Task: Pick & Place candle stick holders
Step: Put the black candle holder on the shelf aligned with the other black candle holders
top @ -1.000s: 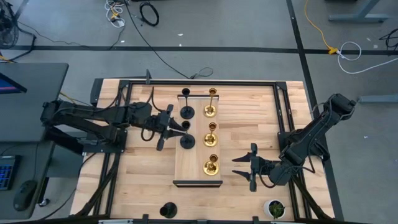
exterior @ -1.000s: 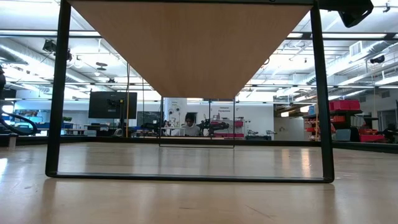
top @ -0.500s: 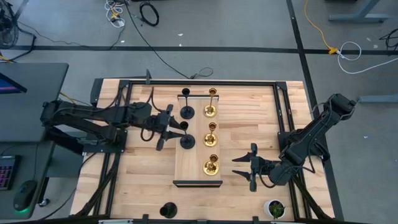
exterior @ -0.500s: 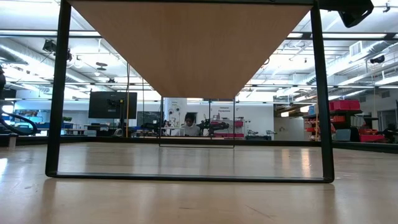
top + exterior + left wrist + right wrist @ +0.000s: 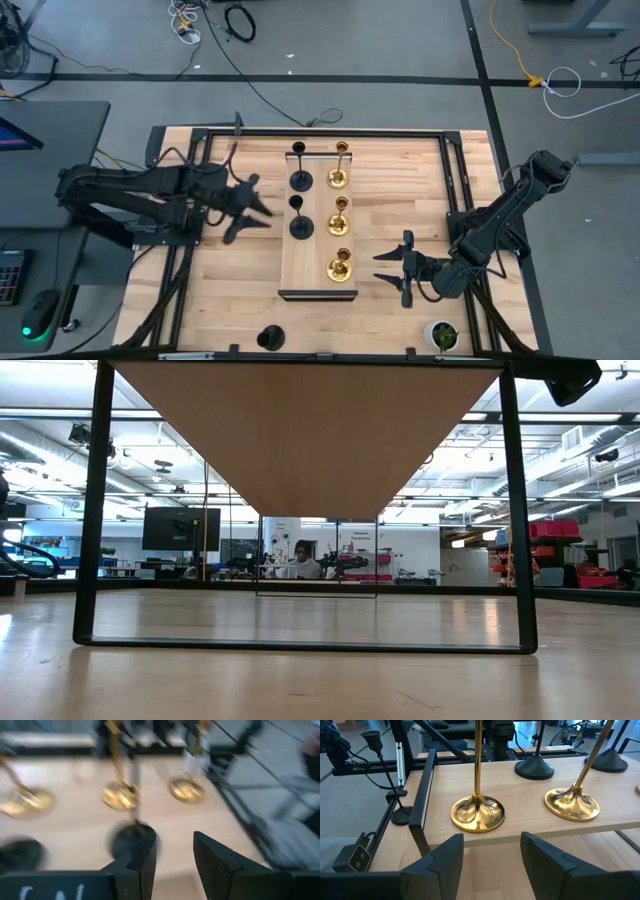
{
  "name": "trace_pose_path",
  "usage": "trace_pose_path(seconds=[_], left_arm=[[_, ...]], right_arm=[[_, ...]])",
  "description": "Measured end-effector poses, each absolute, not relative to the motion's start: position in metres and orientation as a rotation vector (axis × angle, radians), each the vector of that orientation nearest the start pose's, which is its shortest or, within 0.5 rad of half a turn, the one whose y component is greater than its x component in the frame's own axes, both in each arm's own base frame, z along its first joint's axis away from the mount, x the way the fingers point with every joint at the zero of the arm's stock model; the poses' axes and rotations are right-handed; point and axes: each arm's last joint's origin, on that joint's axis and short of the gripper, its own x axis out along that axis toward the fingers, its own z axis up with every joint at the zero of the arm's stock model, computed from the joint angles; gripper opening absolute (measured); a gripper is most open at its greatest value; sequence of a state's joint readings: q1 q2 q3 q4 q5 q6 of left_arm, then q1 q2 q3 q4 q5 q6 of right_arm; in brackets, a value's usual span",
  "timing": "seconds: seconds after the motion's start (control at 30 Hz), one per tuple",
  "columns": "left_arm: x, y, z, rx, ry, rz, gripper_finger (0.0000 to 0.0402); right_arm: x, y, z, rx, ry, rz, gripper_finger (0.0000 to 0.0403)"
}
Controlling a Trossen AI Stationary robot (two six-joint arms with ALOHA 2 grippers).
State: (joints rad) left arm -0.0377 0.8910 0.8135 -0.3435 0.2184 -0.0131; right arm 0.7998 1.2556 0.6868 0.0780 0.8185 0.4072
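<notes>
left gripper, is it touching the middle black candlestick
Apart. In the high view the left gripper sits to the left of the middle black candlestick, with bare wood between its open fingers and the base.

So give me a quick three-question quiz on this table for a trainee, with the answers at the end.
1. How many gold holders stand on the board?
2. True or false: the left gripper is shut.
3. Where does the third black holder stand?
A. on the board
B. on the table, off the board, at its near edge
C. on the floor

Key: 1. three. 2. false, it is open, beside the board. 3. B.
</notes>
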Motion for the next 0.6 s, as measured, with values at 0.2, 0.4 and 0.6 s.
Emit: trace_pose_path(seconds=[0.2,0.4,0.6], left_arm=[[0.174,-0.03,0.305,-0.11,0.521,-0.443,0.0131],[0.169,-0.052,0.286,-0.104,0.574,-0.537,0.012],[0.166,-0.076,0.265,-0.1,0.526,-0.6,0.0115]], right_arm=[[0.192,0.167,0.232,0.052,0.328,-0.088,0.0196],[0.192,0.167,0.231,0.078,0.335,-0.096,0.0196],[0.192,0.167,0.23,0.086,0.339,-0.099,0.0196]])
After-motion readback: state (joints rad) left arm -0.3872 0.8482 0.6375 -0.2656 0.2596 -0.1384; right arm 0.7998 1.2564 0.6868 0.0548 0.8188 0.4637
